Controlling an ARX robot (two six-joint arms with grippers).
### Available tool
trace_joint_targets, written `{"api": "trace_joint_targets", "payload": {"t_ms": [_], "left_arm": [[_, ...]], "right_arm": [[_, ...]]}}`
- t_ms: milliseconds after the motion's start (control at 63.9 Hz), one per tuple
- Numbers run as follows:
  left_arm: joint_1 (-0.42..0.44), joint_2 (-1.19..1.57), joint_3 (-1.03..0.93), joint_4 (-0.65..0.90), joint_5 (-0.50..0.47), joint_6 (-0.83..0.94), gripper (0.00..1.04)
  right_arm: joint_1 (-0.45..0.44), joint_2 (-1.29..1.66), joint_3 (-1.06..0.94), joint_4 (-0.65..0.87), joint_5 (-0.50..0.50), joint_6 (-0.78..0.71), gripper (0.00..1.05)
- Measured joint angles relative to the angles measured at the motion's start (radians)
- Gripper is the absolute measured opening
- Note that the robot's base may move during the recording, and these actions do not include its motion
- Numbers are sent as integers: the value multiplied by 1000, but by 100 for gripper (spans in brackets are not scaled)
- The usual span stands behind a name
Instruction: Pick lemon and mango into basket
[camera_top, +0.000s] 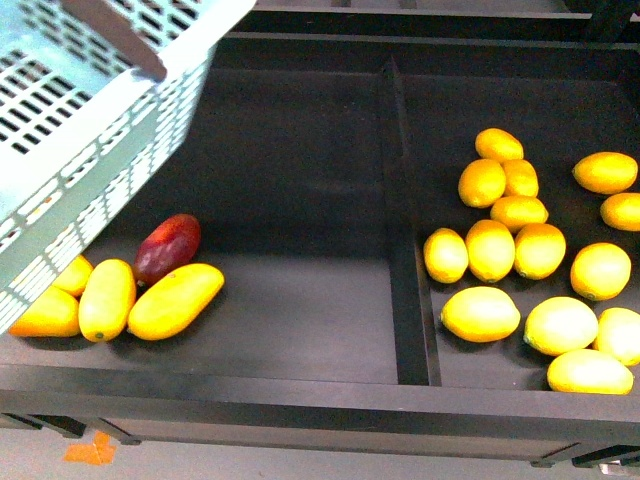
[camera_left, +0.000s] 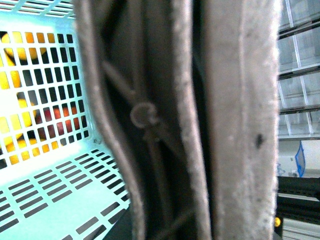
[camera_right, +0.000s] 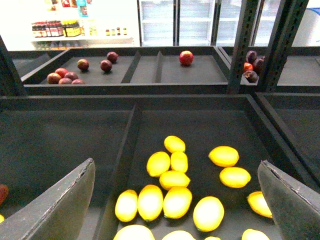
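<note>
Right gripper (camera_right: 176, 165) spread wide; left gripper (camera_left: 167, 125) clamps basket (camera_top: 100, 190) handle. Lemon (camera_top: 480, 313): firm, smooth, likely slippery; grasp across its middle.

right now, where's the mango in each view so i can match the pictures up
front view: the mango lies lower left, beside the basket, against long yellow fruits
left wrist view: red patches behind the basket's slotted wall, likely it
right wrist view: red sliver at the frame edge, across the divider from the lemons, probably it
shared landmark: that black divider, front and right wrist views
</note>
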Motion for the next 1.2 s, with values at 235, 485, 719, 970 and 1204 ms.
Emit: {"api": "trace_joint_targets", "payload": {"t_ms": [235,485,719,970,1204], "left_arm": [[-148,263,222,-40,108,-32,15],[-305,401,370,-66,120,-74,15],[-400,436,452,-127,182,-55,15],[-431,428,452,-140,201,-16,15],[-429,428,452,-141,198,-13,15]], "right_arm": [[0,0,0,0,0,0,96],[0,0,0,0,1,0,96],[0,0,0,0,2,0,96],[0,0,0,0,2,0,96],[-178,207,82,-128,-396,230,96]]}}
